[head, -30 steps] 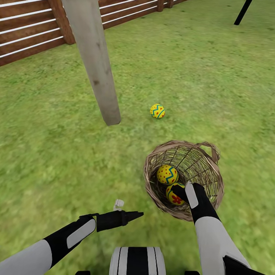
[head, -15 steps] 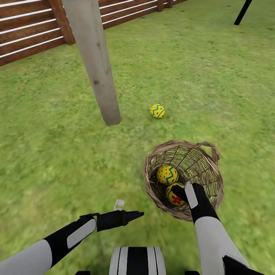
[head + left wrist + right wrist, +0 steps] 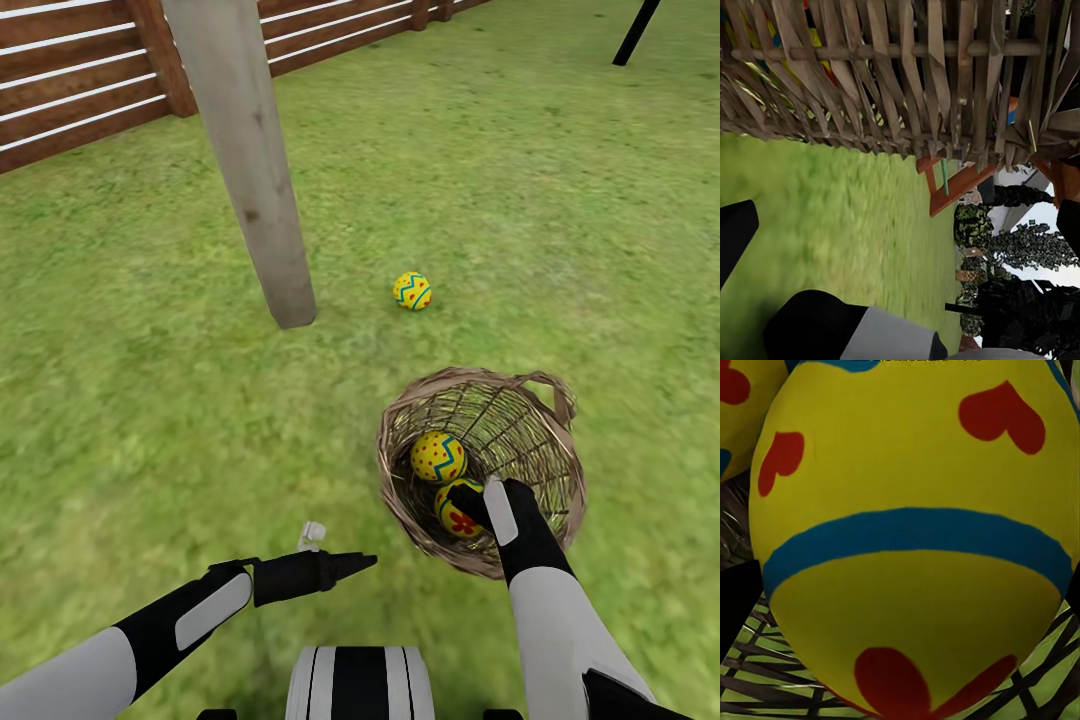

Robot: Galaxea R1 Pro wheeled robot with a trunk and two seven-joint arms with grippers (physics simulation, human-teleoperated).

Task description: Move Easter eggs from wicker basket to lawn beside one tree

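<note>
Two eggs to go, right hand down in the basket

Nearest me, my left gripper [image 3: 345, 566] hangs low over the patchy green lawn [image 3: 150, 420], fingers wide apart and holding nothing that I can see. My right gripper [image 3: 478, 503] reaches into the round brown wicker basket [image 3: 400, 500], against the yellow egg with the red flower [image 3: 455, 518]. In the right wrist view that egg [image 3: 915, 547] sits hard up between the fingers; whether they have closed on it I cannot tell.

Risks as I judge them: lifting on a loose grip, so the egg slips back; dragging the light basket over with my wrist; or knocking the second egg, yellow with red dots and a blue zigzag [image 3: 438, 456], lying just beyond.

Further out, the third patterned yellow egg [image 3: 412, 291] lies on the grass near the pale grey-beige tree trunk [image 3: 255, 190], with the brown slatted fence [image 3: 80, 90] behind.
</note>
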